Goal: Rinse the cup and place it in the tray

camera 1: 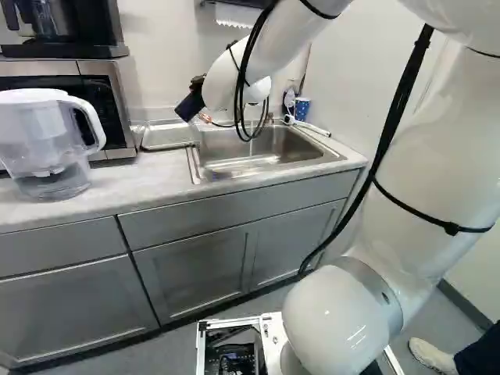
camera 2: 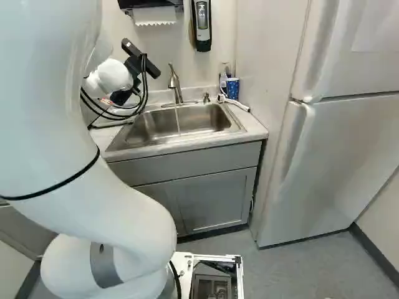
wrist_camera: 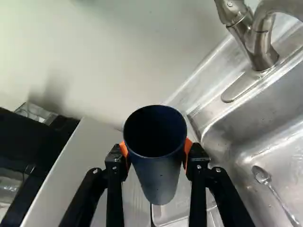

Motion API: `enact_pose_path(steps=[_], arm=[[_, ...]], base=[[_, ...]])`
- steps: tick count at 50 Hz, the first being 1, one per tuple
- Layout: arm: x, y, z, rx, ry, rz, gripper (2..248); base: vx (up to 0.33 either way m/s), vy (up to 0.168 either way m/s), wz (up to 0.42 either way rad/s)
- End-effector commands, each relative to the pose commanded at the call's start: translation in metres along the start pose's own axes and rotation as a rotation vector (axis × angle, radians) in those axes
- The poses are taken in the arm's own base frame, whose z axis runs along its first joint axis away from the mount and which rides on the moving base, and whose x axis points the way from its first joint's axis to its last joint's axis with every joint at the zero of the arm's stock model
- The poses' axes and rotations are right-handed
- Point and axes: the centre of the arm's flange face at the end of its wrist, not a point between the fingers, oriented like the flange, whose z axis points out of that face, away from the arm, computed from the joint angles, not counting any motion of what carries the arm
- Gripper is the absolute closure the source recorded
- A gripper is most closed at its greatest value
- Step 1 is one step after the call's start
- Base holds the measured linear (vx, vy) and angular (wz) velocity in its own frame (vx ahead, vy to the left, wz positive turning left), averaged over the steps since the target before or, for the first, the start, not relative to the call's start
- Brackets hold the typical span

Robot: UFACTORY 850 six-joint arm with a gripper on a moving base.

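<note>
At the upper middle of the left base view, my gripper (camera 1: 198,83) is above the counter, left of the sink (camera 1: 198,173). It holds a dark blue cup (camera 1: 187,108). In the wrist view the gripper (wrist_camera: 157,153) is shut on the cup (wrist_camera: 158,182), an orange pad against each side, with the cup's mouth facing the camera. The tray (camera 1: 166,144) lies on the counter beside the sink; part of the tray (wrist_camera: 165,218) shows beyond the cup in the wrist view. From the faucet (camera 2: 175,84) a thin stream falls into the sink.
A spoon (wrist_camera: 262,176) lies in the sink. A blue patterned cup (camera 2: 232,88) stands at the sink's back right corner. Left of the tray are a microwave (camera 1: 101,90) and a water pitcher (camera 1: 48,144). The refrigerator (camera 2: 330,168) stands on the right.
</note>
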Motion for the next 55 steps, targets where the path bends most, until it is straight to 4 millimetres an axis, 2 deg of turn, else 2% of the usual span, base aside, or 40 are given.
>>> enact_pose_path(steps=[55], arm=[[0.0000,0.0000,0.0000,0.000,0.000,-0.579,126]], base=[[0.000,0.000,0.000]])
